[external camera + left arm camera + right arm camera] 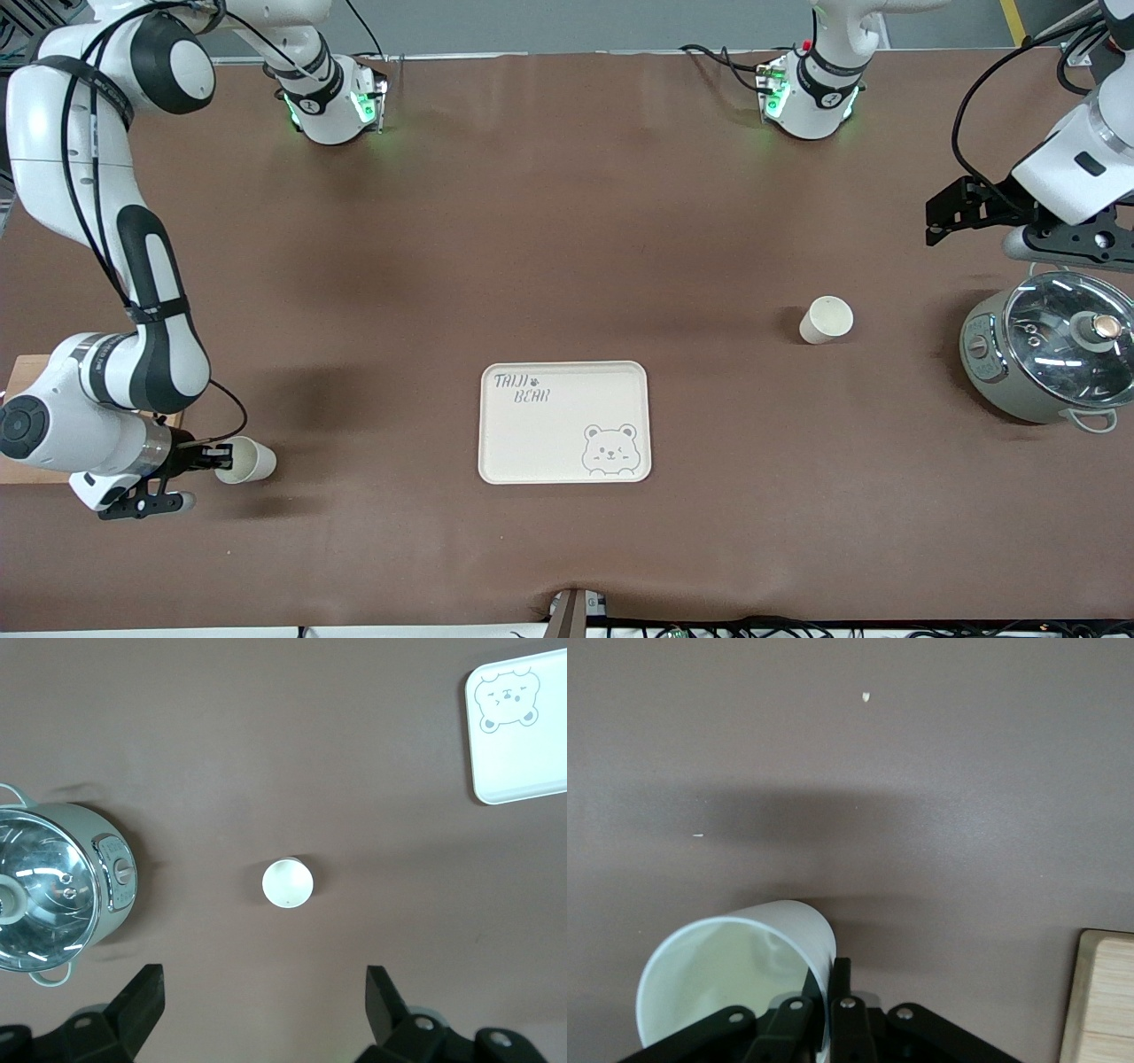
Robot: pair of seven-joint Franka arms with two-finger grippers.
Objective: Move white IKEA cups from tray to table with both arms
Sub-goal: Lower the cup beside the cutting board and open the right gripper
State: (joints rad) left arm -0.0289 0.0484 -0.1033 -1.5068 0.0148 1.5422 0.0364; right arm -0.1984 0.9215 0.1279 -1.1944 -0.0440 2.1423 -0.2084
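One white cup [245, 461] stands upright in my right gripper [218, 458], near the right arm's end of the table and close to the front camera. The fingers [841, 979] pinch its rim wall, one inside and one outside; the cup's [735, 970] open mouth faces the wrist camera. The second white cup [827, 320] stands upright on the table toward the left arm's end, beside the pot; it also shows in the left wrist view [288, 883]. My left gripper [944, 213] is open and empty, up over the table above the pot's end.
A cream bear tray [564, 422] lies mid-table near the front camera, its corner in the left wrist view [518, 731]. A grey-green pot with a glass lid [1050, 359] stands at the left arm's end. A wooden board [22, 416] lies under the right arm.
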